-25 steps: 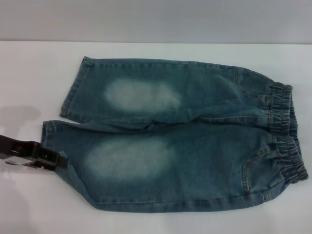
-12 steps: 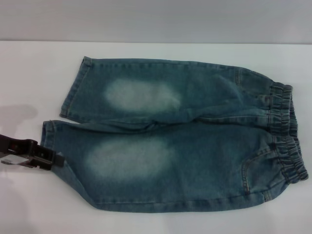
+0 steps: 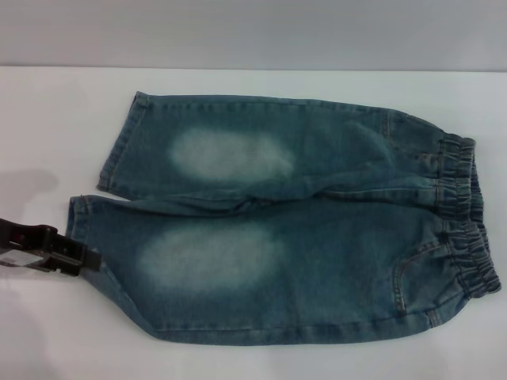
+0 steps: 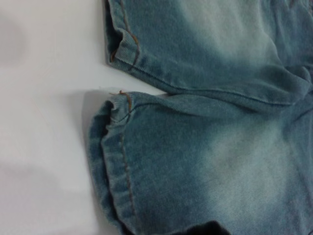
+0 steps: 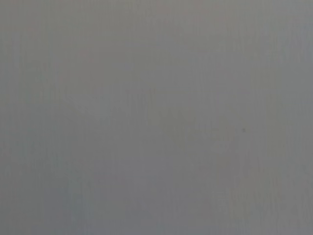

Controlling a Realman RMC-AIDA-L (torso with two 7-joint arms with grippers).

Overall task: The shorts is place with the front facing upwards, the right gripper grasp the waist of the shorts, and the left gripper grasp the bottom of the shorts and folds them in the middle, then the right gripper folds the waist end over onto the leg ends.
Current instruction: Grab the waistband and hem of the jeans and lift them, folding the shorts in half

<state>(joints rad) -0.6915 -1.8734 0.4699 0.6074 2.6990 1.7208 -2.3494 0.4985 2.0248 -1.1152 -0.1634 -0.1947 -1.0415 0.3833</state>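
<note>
Blue denim shorts (image 3: 293, 229) lie flat and front up on the white table (image 3: 47, 119). The elastic waist (image 3: 467, 222) points right and the two leg ends (image 3: 83, 214) point left. My left gripper (image 3: 85, 258), dark, sits low at the table's left side, right at the hem of the nearer leg. The left wrist view looks down on both leg hems (image 4: 115, 161), which lie slightly apart, with the faded knee patch (image 4: 244, 161) beyond. My right gripper appears in no view; its wrist view shows only plain grey.
A pale grey wall (image 3: 253, 32) runs behind the table's back edge. Bare white table surrounds the shorts on the left and at the front.
My left gripper has barely moved and is still right at the nearer leg's hem. The shorts have not moved.
</note>
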